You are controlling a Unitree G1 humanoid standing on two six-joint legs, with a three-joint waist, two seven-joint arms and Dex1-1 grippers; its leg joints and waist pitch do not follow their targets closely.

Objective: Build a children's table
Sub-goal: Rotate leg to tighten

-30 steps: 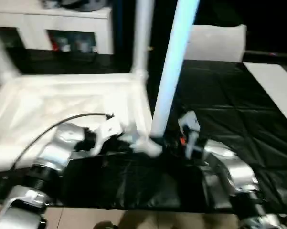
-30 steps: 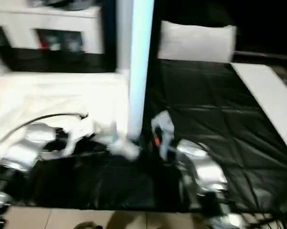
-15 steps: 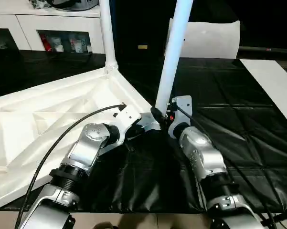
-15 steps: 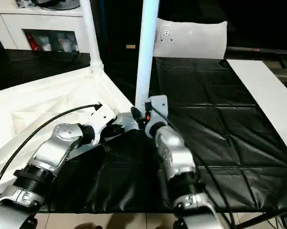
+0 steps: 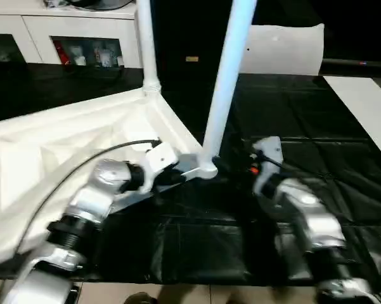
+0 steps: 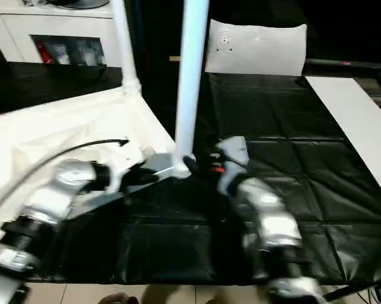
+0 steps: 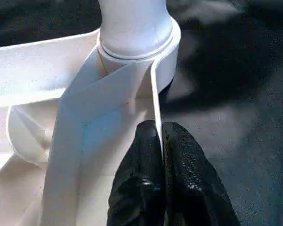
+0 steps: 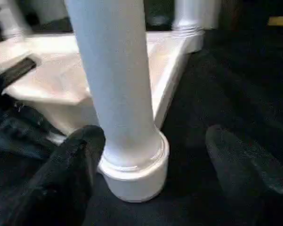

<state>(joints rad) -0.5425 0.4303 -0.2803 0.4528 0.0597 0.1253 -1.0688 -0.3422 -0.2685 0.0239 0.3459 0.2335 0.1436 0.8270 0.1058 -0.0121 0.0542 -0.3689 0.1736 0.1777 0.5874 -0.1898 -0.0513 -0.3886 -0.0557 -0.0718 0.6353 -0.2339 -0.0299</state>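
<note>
The children's table [image 5: 63, 152] lies inverted on the bench [image 5: 317, 139]. Left tool [image 7: 161, 141] pinches its rim beside the corner socket [image 8: 136, 174]. Right tool [image 8: 150, 155] stands open astride the seated leg [image 5: 225, 95]. Next: fit a remaining leg.

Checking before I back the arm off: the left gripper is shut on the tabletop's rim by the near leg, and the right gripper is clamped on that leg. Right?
Not quite. The right gripper is open: in the right wrist view its fingers stand apart either side of the near leg, not clamped. The left gripper is indeed shut on the tabletop's rim.
</note>
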